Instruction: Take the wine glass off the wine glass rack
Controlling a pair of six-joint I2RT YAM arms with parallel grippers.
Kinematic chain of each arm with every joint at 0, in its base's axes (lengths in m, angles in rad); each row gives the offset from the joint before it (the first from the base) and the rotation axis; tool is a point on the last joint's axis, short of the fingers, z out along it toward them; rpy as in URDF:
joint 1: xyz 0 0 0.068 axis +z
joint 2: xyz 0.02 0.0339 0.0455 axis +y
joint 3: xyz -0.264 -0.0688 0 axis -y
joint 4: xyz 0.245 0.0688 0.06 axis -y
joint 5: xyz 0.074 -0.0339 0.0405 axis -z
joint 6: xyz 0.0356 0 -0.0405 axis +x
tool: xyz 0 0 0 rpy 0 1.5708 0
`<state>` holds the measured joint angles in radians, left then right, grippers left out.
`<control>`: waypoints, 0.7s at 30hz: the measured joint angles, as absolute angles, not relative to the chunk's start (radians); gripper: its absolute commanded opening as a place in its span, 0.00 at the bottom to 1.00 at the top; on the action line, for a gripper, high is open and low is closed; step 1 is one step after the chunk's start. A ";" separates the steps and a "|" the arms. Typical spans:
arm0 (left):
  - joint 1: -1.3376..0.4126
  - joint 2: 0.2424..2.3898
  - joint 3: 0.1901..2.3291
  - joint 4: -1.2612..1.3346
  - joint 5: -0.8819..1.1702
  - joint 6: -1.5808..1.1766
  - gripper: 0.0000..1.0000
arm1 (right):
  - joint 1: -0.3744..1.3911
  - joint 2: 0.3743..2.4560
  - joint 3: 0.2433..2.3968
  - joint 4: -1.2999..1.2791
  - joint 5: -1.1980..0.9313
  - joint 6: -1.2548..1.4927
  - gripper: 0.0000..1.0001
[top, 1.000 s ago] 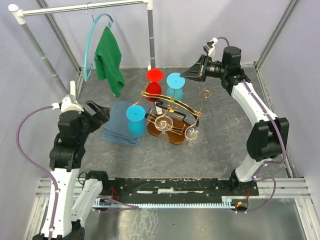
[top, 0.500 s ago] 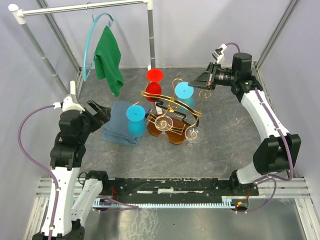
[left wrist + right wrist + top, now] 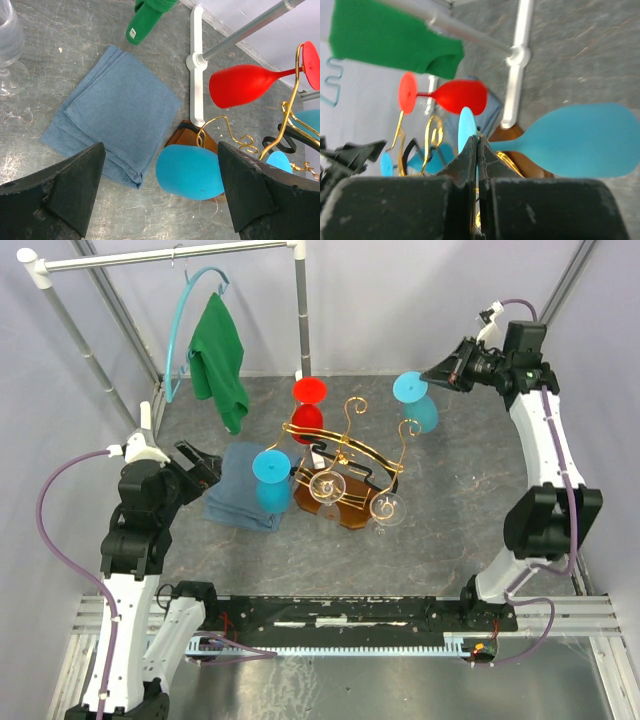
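The wine glass rack (image 3: 345,455), gold wire on a brown wooden base, stands mid-table. My right gripper (image 3: 436,374) is shut on the flat foot of a blue wine glass (image 3: 418,405), which hangs clear of the rack at its back right. In the right wrist view the fingers (image 3: 470,160) pinch the foot disc and the blue bowl (image 3: 585,140) points right. A red glass (image 3: 309,405), another blue glass (image 3: 270,480) and two clear glasses (image 3: 327,487) hang on the rack. My left gripper (image 3: 205,465) is open and empty, left of the rack.
A folded blue cloth (image 3: 240,485) lies left of the rack, under my left gripper (image 3: 161,150). A white clothes rail (image 3: 300,310) with a green cloth (image 3: 220,355) and a light blue hanger stands at the back left. Grey walls enclose the table.
My right gripper has drawn the blue wine glass off the rack, carrying it to the back right. The left arm has not moved.
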<state>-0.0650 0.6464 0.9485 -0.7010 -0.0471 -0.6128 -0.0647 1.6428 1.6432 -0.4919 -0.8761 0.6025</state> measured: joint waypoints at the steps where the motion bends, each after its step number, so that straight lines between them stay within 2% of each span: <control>1: -0.065 0.646 0.949 -0.701 -0.047 -0.613 0.99 | -0.069 1.684 1.698 -0.521 -0.845 0.582 0.01; 5: -0.065 0.645 0.949 -0.701 -0.047 -0.613 0.99 | -0.067 1.855 1.953 -0.665 -0.636 0.466 0.01; 12: -0.065 0.645 0.948 -0.699 -0.046 -0.612 0.99 | -0.013 2.098 2.337 -0.865 -0.109 0.195 0.01; 17: -0.065 0.633 0.929 -0.669 -0.040 -0.613 0.99 | 0.032 2.222 2.367 -0.831 0.246 -0.015 0.01; 21: -0.065 0.624 0.926 -0.661 -0.043 -0.612 0.99 | 0.059 2.348 2.357 -0.685 0.522 -0.252 0.01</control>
<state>-0.0650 0.6235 0.9257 -0.6609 -0.0425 -0.6125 0.0586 2.3482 2.3573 -0.6853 0.5217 -0.2516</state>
